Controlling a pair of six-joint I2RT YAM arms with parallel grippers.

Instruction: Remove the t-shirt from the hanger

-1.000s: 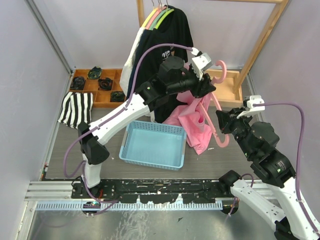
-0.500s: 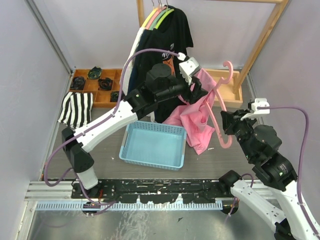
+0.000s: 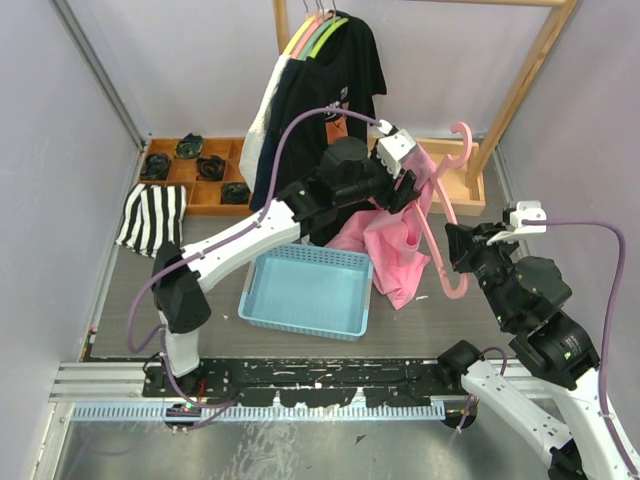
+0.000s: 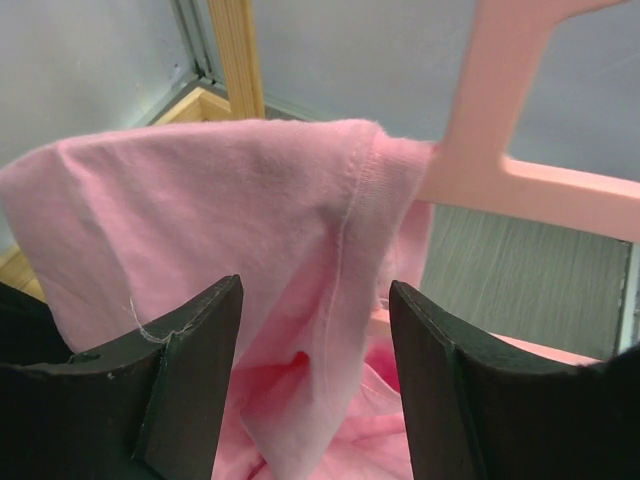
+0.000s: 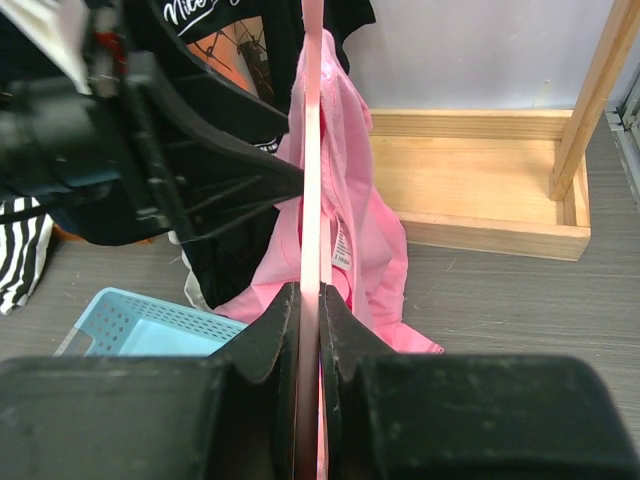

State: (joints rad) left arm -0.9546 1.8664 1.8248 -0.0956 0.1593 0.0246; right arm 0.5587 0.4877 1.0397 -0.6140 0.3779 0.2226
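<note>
The task was, as I judge it, somewhere in the middle and not finished. The pink cotton t-shirt hung in the air between the two arms, just beside the light blue plastic basket. One shoulder of it was draped over an end of the flat pink plastic hanger. The rest of the cloth sagged down in loose folds toward the table.

The right gripper was closed tight on the thin edge of the hanger and held it upright. The left gripper stood at the shoulder of the t-shirt with its jaws a moderate way apart. Pink cloth lay in the gap, but it did not look pinched. What remained, I think, was to grip this shoulder, slide it off the hanger end, and bring the garment fully free.

For writing, the black t-shirt on the wooden rack carried a white script that began "Nite"; the rest was cut off. A small white label inside the pink t-shirt was too small to read.
</note>
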